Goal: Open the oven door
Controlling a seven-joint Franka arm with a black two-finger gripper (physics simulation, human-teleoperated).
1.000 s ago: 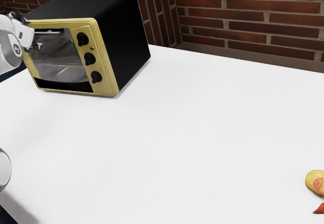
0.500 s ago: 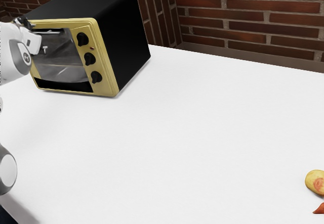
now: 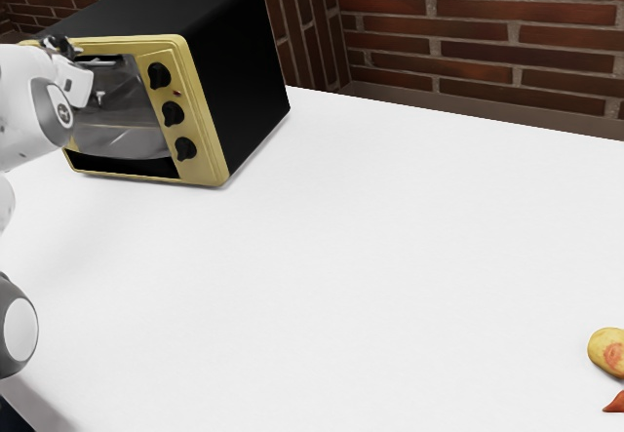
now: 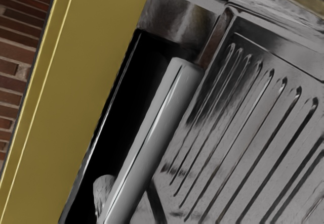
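Observation:
The gripper (image 3: pixel 62 48) is at the exterior view's upper left, by the upper part of the oven front; its fingertips cannot be made out there. The black oven (image 3: pixel 239 71) has a yellow front frame, and its glass door (image 3: pixel 127 128) looks slightly ajar. A thin bar handle (image 3: pixel 99 62) runs along the door's top, partly behind the hand. The wrist view has the grey handle (image 4: pixel 152 138) large and close to the hand, between the yellow frame (image 4: pixel 83 82) and the ribbed metal seen through the glass.
Three black knobs (image 3: pixel 173 113) sit beside the door. The white table (image 3: pixel 361 256) extends before the oven, with a yellowish round item (image 3: pixel 606 350) and a reddish piece (image 3: pixel 615 404) at the exterior view's right edge. Brick walls (image 3: pixel 487 42) stand behind.
My hand and arm have moved a little toward the exterior view's right and slightly lower across the oven front, and more of the arm has come into view. The door looks unmoved.

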